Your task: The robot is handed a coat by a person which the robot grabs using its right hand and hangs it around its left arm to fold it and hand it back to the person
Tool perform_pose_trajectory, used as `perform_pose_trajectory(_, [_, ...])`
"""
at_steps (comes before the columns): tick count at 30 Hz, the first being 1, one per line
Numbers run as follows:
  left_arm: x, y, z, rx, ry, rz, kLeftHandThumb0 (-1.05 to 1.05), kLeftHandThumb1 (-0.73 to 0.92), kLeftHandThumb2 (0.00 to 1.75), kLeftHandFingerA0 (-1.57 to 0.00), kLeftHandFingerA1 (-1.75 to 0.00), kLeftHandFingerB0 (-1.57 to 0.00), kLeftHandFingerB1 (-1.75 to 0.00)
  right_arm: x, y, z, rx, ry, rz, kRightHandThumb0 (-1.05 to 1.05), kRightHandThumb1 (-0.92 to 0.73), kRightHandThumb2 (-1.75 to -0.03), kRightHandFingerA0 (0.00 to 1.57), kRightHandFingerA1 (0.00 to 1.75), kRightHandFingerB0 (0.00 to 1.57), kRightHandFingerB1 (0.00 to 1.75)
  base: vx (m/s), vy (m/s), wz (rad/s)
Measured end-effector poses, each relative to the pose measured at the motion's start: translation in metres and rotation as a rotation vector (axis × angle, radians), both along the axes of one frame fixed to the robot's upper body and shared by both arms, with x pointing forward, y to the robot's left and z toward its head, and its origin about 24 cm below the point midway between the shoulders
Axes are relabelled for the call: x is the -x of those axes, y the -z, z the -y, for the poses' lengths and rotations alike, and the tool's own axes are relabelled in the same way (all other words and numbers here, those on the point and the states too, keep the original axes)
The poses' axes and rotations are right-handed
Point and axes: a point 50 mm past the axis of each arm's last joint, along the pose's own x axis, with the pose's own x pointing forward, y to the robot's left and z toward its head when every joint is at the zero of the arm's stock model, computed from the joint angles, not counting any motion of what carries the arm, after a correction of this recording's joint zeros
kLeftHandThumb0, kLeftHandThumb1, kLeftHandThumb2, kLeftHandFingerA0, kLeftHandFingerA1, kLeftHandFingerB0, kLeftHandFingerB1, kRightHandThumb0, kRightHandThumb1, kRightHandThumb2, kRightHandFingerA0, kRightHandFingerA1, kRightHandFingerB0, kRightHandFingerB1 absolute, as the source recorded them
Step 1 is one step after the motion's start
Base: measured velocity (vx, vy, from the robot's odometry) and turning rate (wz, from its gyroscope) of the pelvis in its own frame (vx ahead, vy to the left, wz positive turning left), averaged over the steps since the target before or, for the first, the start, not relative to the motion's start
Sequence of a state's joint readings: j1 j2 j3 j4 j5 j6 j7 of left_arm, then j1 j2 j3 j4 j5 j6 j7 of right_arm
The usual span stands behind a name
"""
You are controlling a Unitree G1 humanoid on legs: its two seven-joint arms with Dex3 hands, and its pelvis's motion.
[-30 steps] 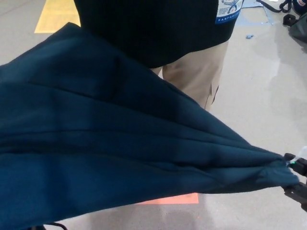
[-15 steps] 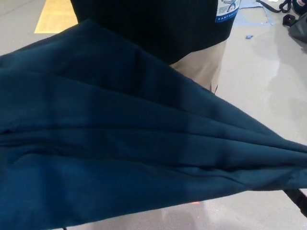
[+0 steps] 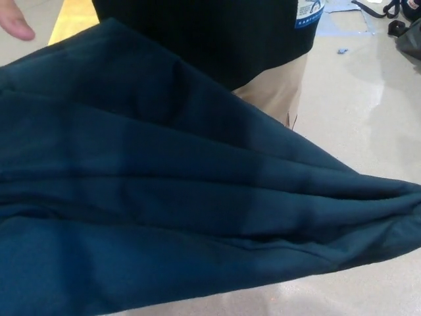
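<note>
Converging at right edge, dark blue coat (image 3: 164, 197) folds; robot hand hidden.

matt dark-blue cloth coat (image 3: 164, 197), softly creased; smooth, faintly glossy floor (image 3: 368, 112)

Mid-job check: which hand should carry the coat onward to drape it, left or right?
Probably right. The coat gathers to a tight bunch at the picture's right edge, the robot's right side, as if held there; its broad part spreads left. Neither robot hand shows, so this is a judgement.
</note>
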State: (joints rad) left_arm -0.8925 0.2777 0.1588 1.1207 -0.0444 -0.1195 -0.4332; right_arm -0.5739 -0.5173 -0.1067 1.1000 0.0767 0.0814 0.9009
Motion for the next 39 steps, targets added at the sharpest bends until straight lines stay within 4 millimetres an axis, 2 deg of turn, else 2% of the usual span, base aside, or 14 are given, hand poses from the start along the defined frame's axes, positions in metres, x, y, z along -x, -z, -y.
perform_pose_trajectory(1, [0.0,-0.001,0.0,0.0,0.001,0.001,-0.68,0.58,0.94,0.0,-0.39,-0.13,-0.44,-0.003,-0.005,-0.001,0.051,-0.04,0.009,-0.68,-0.42,-0.75,0.0,0.03,0.0,0.0,0.0,0.0,0.0])
perform_pose_trajectory(2, [-0.001,-0.001,0.001,-0.001,0.002,0.003,-0.71,0.59,0.93,0.0,-0.39,-0.12,-0.43,-0.006,-0.01,-0.003,0.099,-0.074,0.018,-0.54,-0.36,-0.67,0.0,0.02,0.0,0.0,0.0,0.0,0.0])
perform_pose_trajectory(4, [-0.001,-0.003,0.001,-0.003,0.005,0.007,-0.71,0.59,0.93,0.0,-0.39,-0.12,-0.43,-0.011,-0.019,-0.005,0.189,-0.13,0.038,-0.54,-0.36,-0.67,0.0,0.02,0.0,0.0,0.0,0.0,0.0])
perform_pose_trajectory(5, [-0.002,-0.004,0.002,-0.004,0.006,0.008,-0.82,0.62,0.9,0.0,-0.34,-0.11,-0.4,-0.014,-0.023,-0.006,0.236,-0.156,0.048,-0.41,-0.39,-0.64,0.0,0.0,0.0,0.01,0.0,0.0,0.0])
perform_pose_trajectory(6, [-0.002,-0.004,0.002,-0.005,0.007,0.01,-0.84,0.62,0.9,0.0,-0.33,-0.1,-0.39,-0.016,-0.027,-0.008,0.294,-0.187,0.057,-0.56,-0.39,-0.67,0.0,0.01,0.0,0.0,0.0,0.0,0.0])
perform_pose_trajectory(8, [-0.002,-0.005,0.003,-0.006,0.009,0.011,-0.84,0.62,0.9,0.0,-0.34,-0.1,-0.39,-0.018,-0.03,-0.01,0.347,-0.217,0.065,-0.71,-0.42,-0.74,0.0,0.0,0.0,0.0,0.0,0.0,0.0])
perform_pose_trajectory(13, [-0.004,-0.01,0.004,-0.01,0.015,0.022,-0.7,0.59,0.93,0.0,-0.34,-0.11,-0.4,-0.024,-0.037,-0.019,0.572,-0.323,0.091,-0.73,-0.43,-0.77,0.0,0.0,0.0,0.0,0.0,0.0,0.0])
perform_pose_trajectory(22, [-0.005,-0.012,0.006,-0.015,0.022,0.026,-0.72,0.59,0.91,-0.01,-0.36,-0.07,-0.37,-0.027,-0.036,-0.024,0.858,-0.401,0.137,-0.75,-0.43,-0.78,0.0,0.0,0.0,0.01,0.0,0.0,0.0])
perform_pose_trajectory(23, [-0.005,-0.012,0.006,-0.016,0.022,0.026,-0.74,0.59,0.92,-0.02,-0.35,-0.11,-0.38,-0.027,-0.037,-0.023,0.891,-0.407,0.149,-0.75,-0.44,-0.78,0.0,0.0,0.0,0.01,0.0,0.0,0.0])
perform_pose_trajectory(27, [-0.007,-0.017,0.005,-0.019,0.023,0.037,-0.69,0.58,0.92,-0.01,-0.36,-0.06,-0.37,-0.031,-0.047,-0.02,1.008,-0.417,0.207,-0.76,-0.45,-0.8,0.0,0.0,0.0,0.0,0.0,0.0,0.0])
perform_pose_trajectory(31, [-0.009,-0.025,0.006,-0.019,0.029,0.057,-0.67,0.58,0.93,-0.01,-0.32,-0.01,-0.29,-0.035,-0.054,-0.016,1.099,-0.405,0.252,-0.87,-0.59,-0.9,0.0,0.01,0.0,0.0,0.0,0.0,0.0])
perform_pose_trajectory(36, [-0.011,-0.03,0.008,-0.018,0.036,0.07,-0.69,0.58,0.93,-0.02,-0.36,-0.02,-0.3,-0.035,-0.038,-0.017,1.088,-0.325,0.253,-0.88,-0.63,-0.92,0.0,0.01,0.0,0.0,0.0,0.0,0.0])
perform_pose_trajectory(38, [-0.011,-0.031,0.008,-0.019,0.037,0.075,-0.72,0.57,0.91,-0.01,-0.31,-0.1,-0.33,-0.035,-0.028,-0.02,1.07,-0.298,0.248,-0.85,-0.63,-0.89,0.0,0.01,0.0,0.0,0.0,0.0,0.0])
perform_pose_trajectory(39, [-0.011,-0.032,0.008,-0.018,0.038,0.079,-0.71,0.57,0.91,-0.01,-0.35,-0.11,-0.37,-0.034,-0.022,-0.023,1.054,-0.28,0.244,-0.86,-0.63,-0.9,0.0,0.01,0.0,0.0,0.0,0.0,0.0])
